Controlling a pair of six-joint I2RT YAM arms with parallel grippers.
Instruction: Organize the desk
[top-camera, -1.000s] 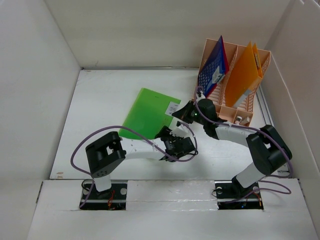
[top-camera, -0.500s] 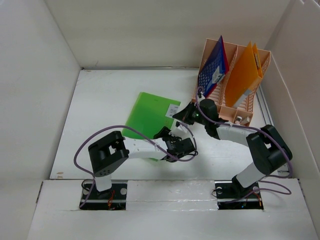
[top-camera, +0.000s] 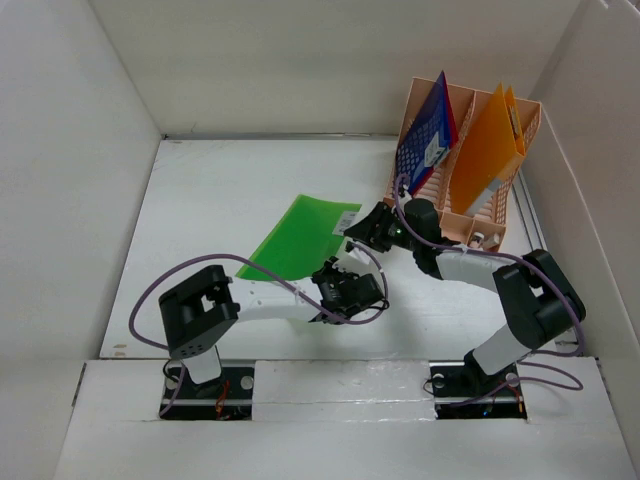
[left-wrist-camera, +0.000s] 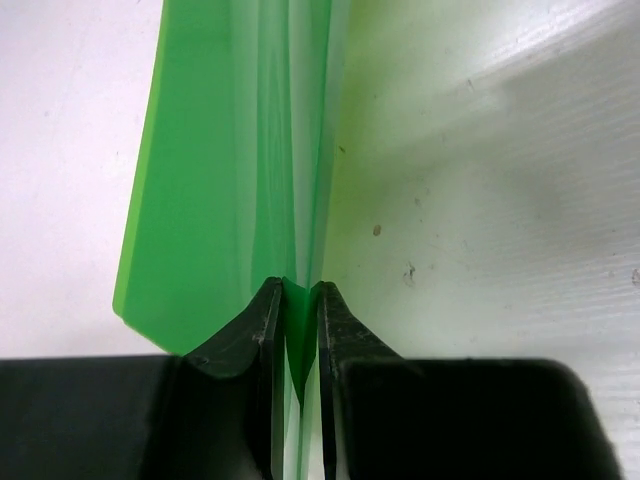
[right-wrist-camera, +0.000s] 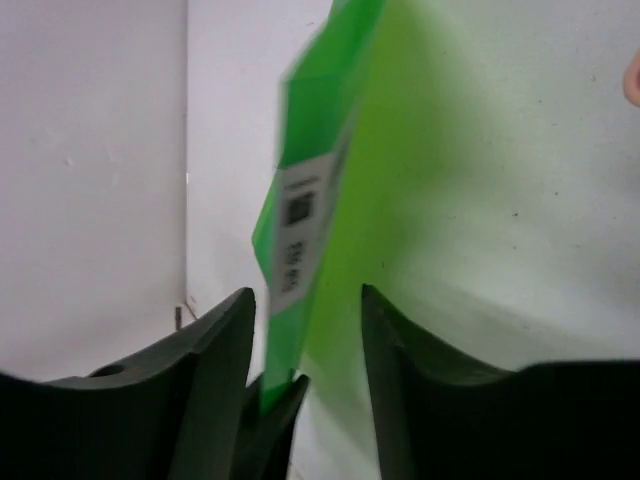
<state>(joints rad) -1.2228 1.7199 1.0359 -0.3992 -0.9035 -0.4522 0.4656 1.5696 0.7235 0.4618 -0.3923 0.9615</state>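
A green folder (top-camera: 298, 236) stands tilted on its edge on the white desk (top-camera: 200, 200), in front of both arms. My left gripper (top-camera: 334, 272) is shut on its near edge; in the left wrist view the folder (left-wrist-camera: 220, 180) runs away from the pinched jaws of the gripper (left-wrist-camera: 292, 287). My right gripper (top-camera: 361, 229) is open at the folder's labelled corner. The right wrist view shows the folder (right-wrist-camera: 325, 90) and its white label (right-wrist-camera: 300, 220) standing loose between the spread fingers of that gripper (right-wrist-camera: 305, 297).
A peach-orange slotted file rack (top-camera: 478, 222) stands at the back right, just beyond the right gripper. It holds a blue folder (top-camera: 428, 135) and an orange folder (top-camera: 490, 150). White walls enclose the desk on three sides.
My left gripper has shut on the green folder's near edge. My right gripper has opened and let the folder go. The folder has tipped up from lying flatter.
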